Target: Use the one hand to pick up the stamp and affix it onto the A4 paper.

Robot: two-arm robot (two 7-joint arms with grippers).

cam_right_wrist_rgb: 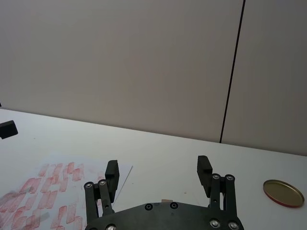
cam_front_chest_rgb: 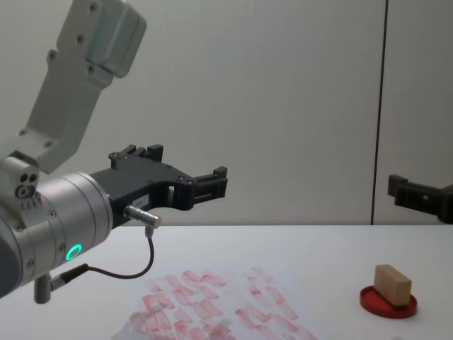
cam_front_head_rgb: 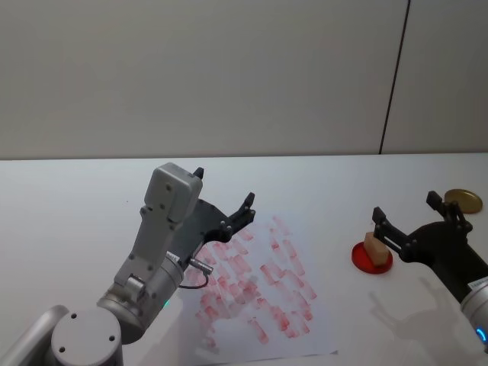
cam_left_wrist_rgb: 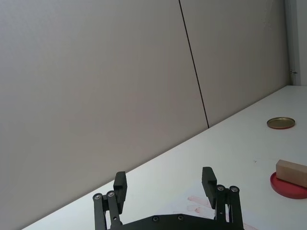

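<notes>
While the stamp [cam_front_head_rgb: 374, 245] is sitting on the red pad [cam_front_head_rgb: 366, 263], it is lying just below and a little ahead of the right gripper [cam_front_head_rgb: 406, 207], roughly centred in the gap rather than under the finger on that gripper's inner side. The block is resting with its long axis slanting across the pad, seemingly at an angle to the line between the two fingers, so I judge the wrist will be needing to drop and perhaps turn before closing. This gripper is hovering above the table [cam_front_head_rgb: 76, 198] with its fingers spread wide and is holding nothing. The paper [cam_front_head_rgb: 305, 328] is lying well off to the right gripper's inner side, between the two arms. It is partly beneath the left gripper [cam_front_head_rgb: 223, 188], which is hanging above the sheet's far corner, likewise wide open and empty. The stamp is lying well apart from the left gripper, far out to its inner side, so the right arm is clearly the nearer one. A gold lid [cam_front_head_rgb: 463, 200] is lying beyond the right gripper, toward its outer side. Counting: one stamp, one pad, one sheet carrying many red prints, one lid, two grippers.
</notes>
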